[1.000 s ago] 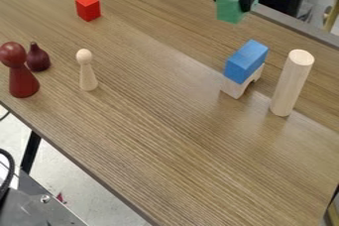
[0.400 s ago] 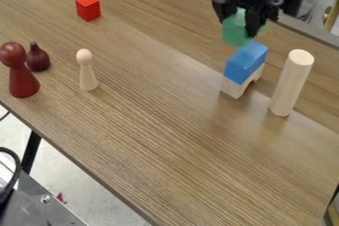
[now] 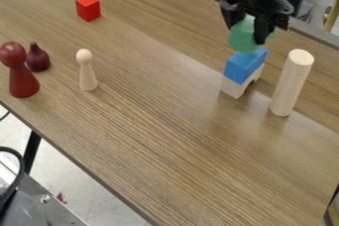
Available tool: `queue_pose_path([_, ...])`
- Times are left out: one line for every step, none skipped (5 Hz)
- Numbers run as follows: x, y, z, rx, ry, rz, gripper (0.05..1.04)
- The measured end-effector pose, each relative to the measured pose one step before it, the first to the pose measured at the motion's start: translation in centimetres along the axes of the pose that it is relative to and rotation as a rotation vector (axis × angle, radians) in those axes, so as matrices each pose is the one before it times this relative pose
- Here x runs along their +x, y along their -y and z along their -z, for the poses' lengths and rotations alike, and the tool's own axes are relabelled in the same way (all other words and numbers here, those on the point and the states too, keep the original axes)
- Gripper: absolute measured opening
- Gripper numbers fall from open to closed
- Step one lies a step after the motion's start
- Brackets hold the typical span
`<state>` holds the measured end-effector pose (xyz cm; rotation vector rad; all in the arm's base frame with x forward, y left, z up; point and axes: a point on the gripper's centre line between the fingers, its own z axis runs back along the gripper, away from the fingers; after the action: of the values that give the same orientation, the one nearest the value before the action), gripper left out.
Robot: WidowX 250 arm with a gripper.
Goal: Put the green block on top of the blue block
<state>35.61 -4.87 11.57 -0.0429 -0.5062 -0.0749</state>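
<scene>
The fingers (image 3: 263,30) were closed around the green block (image 3: 243,36), one on each side of it, and the block hung just above or on the back end of the blue block (image 3: 244,65); whether the two touched could not be told. The likeliest mishap was an off-centre release: with the green block let go too near that back end, it could have tipped off behind. The blue block, directly below the fingers, lay on a pale arch block (image 3: 233,89) with a gap under its middle, so a hard press or a sideways nudge might have slid or toppled the whole stack. Opening the fingers unevenly could also have dragged the green block askew.

For room, the tight side was to the viewer's right of the fingers and nearer the camera, where a tall pale cylinder (image 3: 291,82) stood upright beside the stack; a wide swing that way risked knocking it. The worktop's far edge ran close behind the fingers, so anything tipped backward had little board to land on. Well off to their left stood a red cube (image 3: 87,8), leaving a broad stretch of worktop (image 3: 172,121) between.
</scene>
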Motion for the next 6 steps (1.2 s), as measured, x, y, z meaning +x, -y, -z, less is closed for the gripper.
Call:
queue_pose_path([-0.151, -0.074, 0.244, 0.0314, 0.0028, -0.0174, 0.581])
queue_pose_path([-0.485, -0.078, 0.861, 0.0313, 0.0084, -0.0095, 0.581])
queue_pose_path([-0.166, 0.005, 0.163, 0.012, 0.0095, 0.0068, 0.581])
queue_pose_path([0.083, 0.064, 0.0, -0.004, 0.0052, -0.007, 0.581])
queue_pose_path([0.056, 0.185, -0.013, -0.0036, 0.0045, 0.0009, 0.581])
queue_pose_path([0.096, 0.176, -0.018, -0.0004, 0.0074, 0.007, 0.581])
